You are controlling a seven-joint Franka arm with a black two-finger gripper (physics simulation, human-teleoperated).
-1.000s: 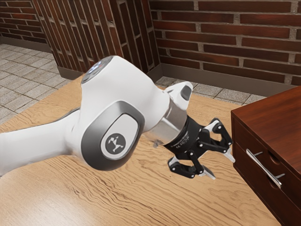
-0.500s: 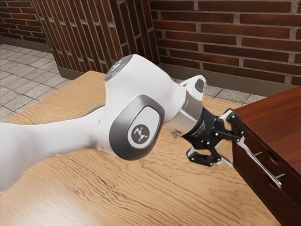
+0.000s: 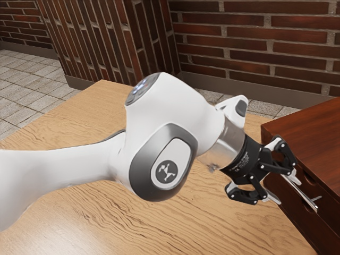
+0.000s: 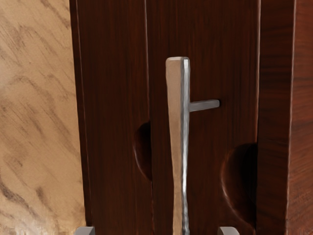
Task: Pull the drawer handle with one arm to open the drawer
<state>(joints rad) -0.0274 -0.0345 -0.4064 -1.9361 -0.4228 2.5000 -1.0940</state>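
Our tool [image 3: 287,191] is wide open, holding nothing, with the handle [image 4: 178,147] between its fingers. The drawer [image 3: 321,186], by the counter's edge, looks shut, we think. Closing and pulling are left.

The drawer handle [image 4: 178,161] sits between the two fingers [image 4: 86,231], with a gap on each side. It is nearer to one finger than the other. The drawer [image 4: 215,58] is just behind the handle, so the gripper [image 3: 280,186] is right in front of it. The drawer is in a cabinet [image 3: 313,127]. The cabinet stands on the table [image 3: 79,212], which lies under the fingers.
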